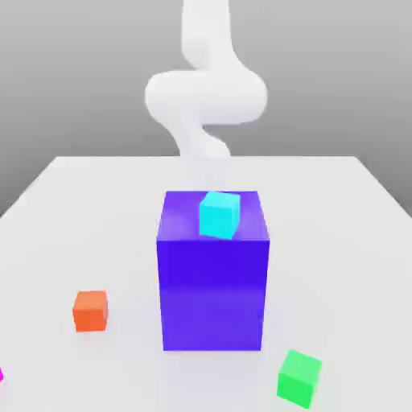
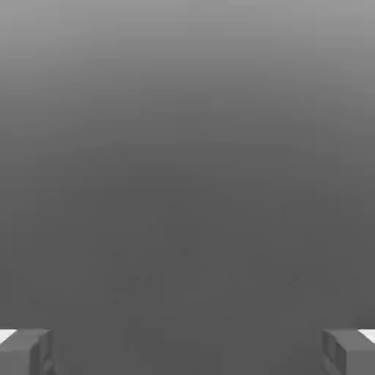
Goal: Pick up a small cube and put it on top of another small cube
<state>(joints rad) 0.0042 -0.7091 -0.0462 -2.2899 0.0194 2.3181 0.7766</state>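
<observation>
A sliver of the magenta-pink small cube (image 1: 1, 375) shows at the left edge of the exterior view, on the white table (image 1: 96, 201) near its front. An orange cube (image 1: 90, 311) lies to the exterior view's left of a tall blue block (image 1: 213, 290). A green cube (image 1: 299, 377) lies to the front right. A cyan cube (image 1: 220, 214) rests on top of the blue block. The white arm (image 1: 205, 96) rises behind the block. In the hand view my gripper (image 2: 187, 351) is open, its fingertips (image 2: 26, 350) far apart with nothing between them, facing a plain grey background.
The tall blue block stands in the middle of the table and blocks the straight line between the arm and the front cubes. Bare table lies on both sides of it and at the back.
</observation>
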